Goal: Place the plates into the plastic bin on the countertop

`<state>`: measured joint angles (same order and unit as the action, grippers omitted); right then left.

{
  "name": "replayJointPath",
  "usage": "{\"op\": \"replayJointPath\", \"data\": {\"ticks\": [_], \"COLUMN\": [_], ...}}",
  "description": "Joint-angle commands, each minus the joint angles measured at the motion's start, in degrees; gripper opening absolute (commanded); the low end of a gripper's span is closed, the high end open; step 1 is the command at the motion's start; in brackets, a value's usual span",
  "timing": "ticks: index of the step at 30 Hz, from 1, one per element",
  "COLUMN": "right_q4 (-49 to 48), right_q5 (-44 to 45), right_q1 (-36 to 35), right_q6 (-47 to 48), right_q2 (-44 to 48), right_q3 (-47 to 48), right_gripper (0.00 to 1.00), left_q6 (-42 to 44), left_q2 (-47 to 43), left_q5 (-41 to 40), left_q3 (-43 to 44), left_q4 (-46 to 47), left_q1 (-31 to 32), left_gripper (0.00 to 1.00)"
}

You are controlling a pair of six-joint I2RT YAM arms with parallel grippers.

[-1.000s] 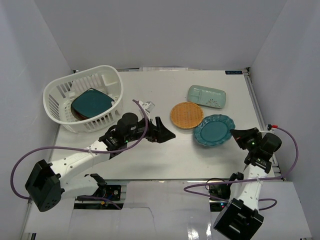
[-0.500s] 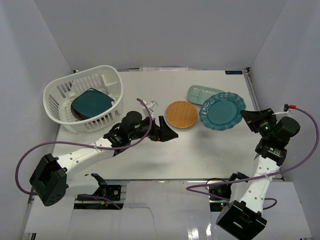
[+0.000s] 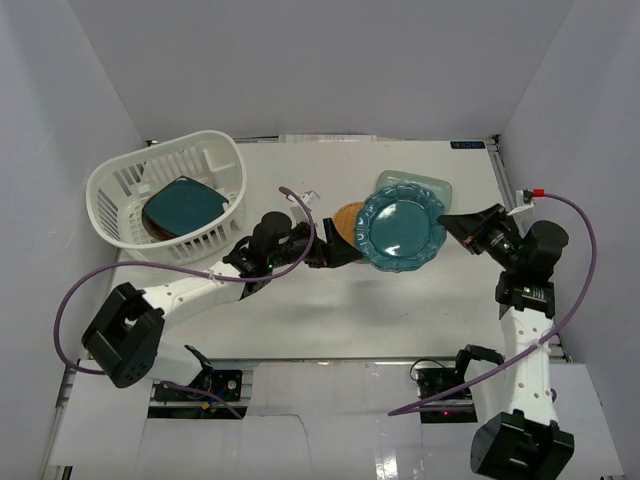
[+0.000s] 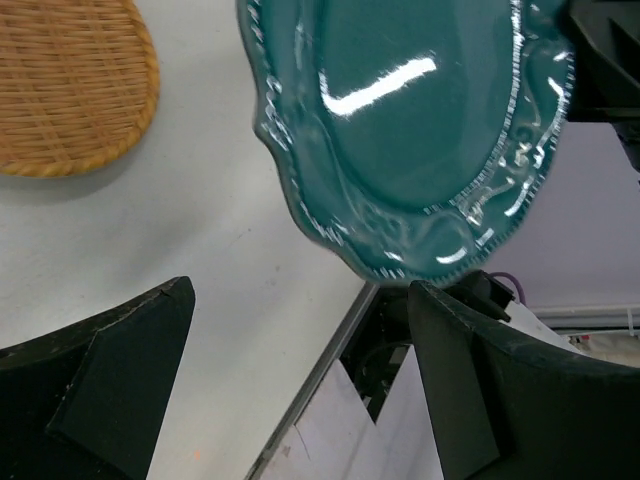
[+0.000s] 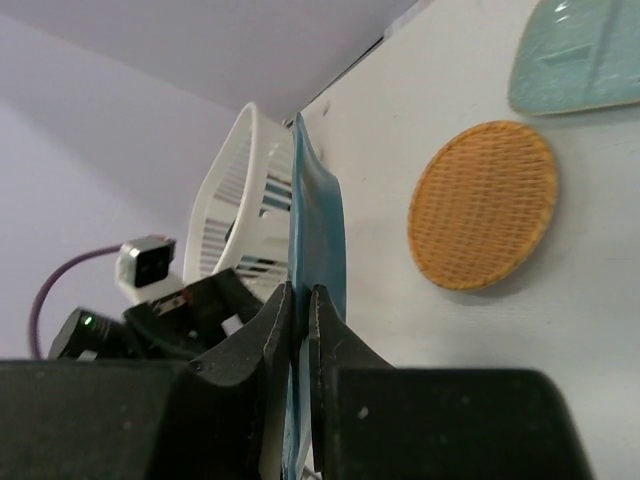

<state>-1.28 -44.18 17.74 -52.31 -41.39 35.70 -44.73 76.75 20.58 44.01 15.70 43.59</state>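
The right gripper (image 5: pixel 300 297), clenched on the rim of the teal scalloped round plate (image 3: pixel 400 227), holds it tilted above the flat white countertop (image 3: pixel 400 310) near the orange woven round plate (image 4: pixel 70 85), with the left gripper (image 4: pixel 300 300) spread wide beside it.

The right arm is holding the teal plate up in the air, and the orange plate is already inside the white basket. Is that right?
Almost. The right gripper does hold the teal scalloped plate up in the air, but the orange woven plate is not in the basket. It lies flat on the countertop, as the right wrist view shows.
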Motion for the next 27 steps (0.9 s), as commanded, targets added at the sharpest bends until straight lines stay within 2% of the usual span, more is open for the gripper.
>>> {"op": "replayJointPath", "data": {"ticks": [1,3,6,7,10,11,14,16,17,18,19,22,25,27], "right_q4": [-16.28,-18.75,-24.55,-26.21,-27.55,-28.51,-30.79,-32.20,-32.03,-31.51,-31.07,-29.31,-28.95,-28.96], "right_q5": [-2.40,-2.13,-2.57,-2.66,-3.10,-3.36,-3.98,-3.98,-3.28,-2.67,-1.10,0.24,-0.64,-0.99], "right_q1": [-6.90,-9.03,-11.49,-11.84,-12.90,-13.25,-14.13,-14.75,-14.75,-14.92,-15.27,-16.50,-17.29,-17.65], "right_q6": [-7.45,-8.59,-10.78,-10.96,-10.70,-10.53,-10.79,-10.44,-10.09,-9.13,-8.60,-6.14,-4.12,-2.88], "right_q2": [-2.46,-3.96,-6.77,-7.56,-10.11,-11.25,-13.71,-15.12,-15.39,-15.65,-15.65,-15.92,-16.10,-15.75], "right_q3": [0.69,0.42,-0.63,-0.81,-0.90,-1.33,-3.09,-3.97,-4.93,-5.46,-5.90,-6.61,-6.52,-7.48], "right_gripper": [0.08,0.08,0.08,0.08,0.08,0.08,0.08,0.08,0.12,0.24,0.54,0.87,0.98,0.98], "left_q6": [-1.85,-1.68,-0.89,-0.89,-1.32,-1.41,-1.50,-1.68,-1.68,-1.68,-1.76,-2.20,-3.08,-3.08], "left_q2": [3.48,5.68,7.79,7.97,7.80,7.45,6.13,4.47,3.94,3.15,1.58,-1.07,-5.37,-9.67], "left_q5": [2.79,3.68,3.07,2.46,0.52,-0.01,-2.12,-2.65,-2.74,-3.08,-2.83,-0.99,1.65,2.18], "left_q3": [2.91,3.89,5.91,6.26,6.27,5.92,5.56,5.47,5.47,5.65,5.74,6.35,8.19,9.77], "left_q4": [6.08,8.72,9.35,9.26,9.17,8.82,7.77,7.24,6.37,5.83,5.31,3.81,1.27,-3.03], "left_q1": [-2.46,-2.72,-2.81,-2.99,-3.43,-3.60,-4.30,-5.36,-5.71,-6.06,-7.20,-11.05,-17.02,-20.90], "left_gripper": [0.98,0.98,0.82,0.68,0.41,0.24,0.02,0.00,0.00,0.00,0.00,0.00,0.00,0.00]}}
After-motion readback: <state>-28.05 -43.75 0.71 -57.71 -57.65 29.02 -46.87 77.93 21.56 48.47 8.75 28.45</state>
